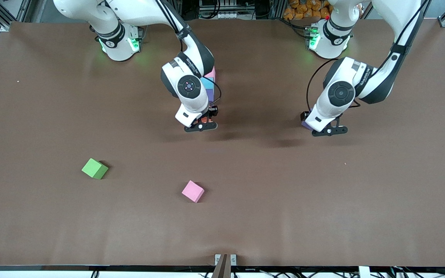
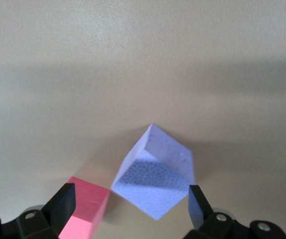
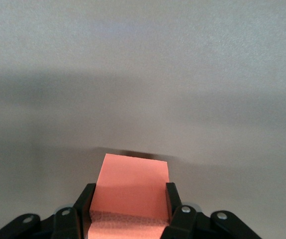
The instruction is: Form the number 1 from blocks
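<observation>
My right gripper [image 1: 201,125] [image 3: 128,199] is shut on the orange block [image 3: 133,186] [image 1: 207,120], low over the table. It sits at the nearer end of a line of blocks: purple [image 1: 211,95], light blue [image 1: 207,83], then pink [image 1: 211,72], all partly hidden by the right arm. My left gripper [image 1: 325,129] [image 2: 130,201] is open and low, toward the left arm's end. The second purple block [image 2: 155,172] [image 1: 304,124] lies cornerwise below its fingers. A pink cube [image 2: 85,211] lies below one finger [image 2: 63,201]. A loose pink block [image 1: 192,191] lies nearer the front camera.
A green cube [image 1: 94,168] lies on the brown table [image 1: 323,200] toward the right arm's end, a little farther from the camera than the loose pink block. The arm bases stand along the back edge.
</observation>
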Tool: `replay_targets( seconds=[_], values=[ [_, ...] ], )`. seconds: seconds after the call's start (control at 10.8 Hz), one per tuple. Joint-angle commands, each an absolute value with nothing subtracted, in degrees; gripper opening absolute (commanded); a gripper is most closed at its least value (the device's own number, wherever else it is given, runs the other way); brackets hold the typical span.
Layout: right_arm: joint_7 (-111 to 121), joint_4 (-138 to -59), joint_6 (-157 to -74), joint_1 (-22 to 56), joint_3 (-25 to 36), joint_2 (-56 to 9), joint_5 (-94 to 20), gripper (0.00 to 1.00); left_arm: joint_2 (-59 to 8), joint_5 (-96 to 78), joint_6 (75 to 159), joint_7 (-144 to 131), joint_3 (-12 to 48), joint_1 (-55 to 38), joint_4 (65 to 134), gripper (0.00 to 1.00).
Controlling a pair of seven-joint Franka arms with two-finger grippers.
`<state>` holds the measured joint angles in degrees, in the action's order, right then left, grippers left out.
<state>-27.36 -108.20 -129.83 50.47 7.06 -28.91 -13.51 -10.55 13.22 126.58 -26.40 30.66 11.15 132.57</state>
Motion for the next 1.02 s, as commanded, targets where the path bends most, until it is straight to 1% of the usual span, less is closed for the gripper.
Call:
replay_targets(
  seconds=[0.0,0.19,0.37,0.56,0.65,0.74,0.84,0.93],
  values=[
    [-28.56,-107.05,-129.20,51.85,7.38,-29.88,-13.71,0.61,-7.56,13.27,129.27,-15.33,32.17,13.27,135.26,1.00],
    [-28.65,-107.14,-129.20,52.21,7.21,-30.14,-13.71,0.61,-8.08,13.27,134.18,-13.28,36.02,13.27,136.14,1.00],
    [-28.74,-107.31,-129.20,52.65,7.12,-30.32,-14.67,0.61,-8.96,13.62,141.56,-8.73,37.44,13.18,139.47,1.00],
    [-28.74,-107.67,-129.11,53.08,7.12,-30.32,-14.68,0.64,-9.23,14.06,141.94,-2.32,37.35,13.27,140.97,1.00],
    [-28.74,-107.75,-129.11,53.17,7.12,-30.32,-14.68,0.71,-9.14,14.06,141.94,-1.85,37.35,13.27,140.80,1.00],
    [-28.74,-108.10,-129.11,53.17,7.12,-30.32,-14.68,0.82,-9.14,14.24,142.03,-1.67,37.35,13.27,140.63,1.00],
    [-28.74,-108.37,-129.11,53.17,7.12,-30.24,-14.68,1.00,-9.05,14.41,142.12,-1.67,37.27,13.27,140.54,1.00],
    [-28.65,-108.37,-128.85,53.17,7.12,-30.15,-14.68,1.00,-9.05,15.46,142.21,-1.67,37.18,13.53,140.54,1.00]
  ],
)
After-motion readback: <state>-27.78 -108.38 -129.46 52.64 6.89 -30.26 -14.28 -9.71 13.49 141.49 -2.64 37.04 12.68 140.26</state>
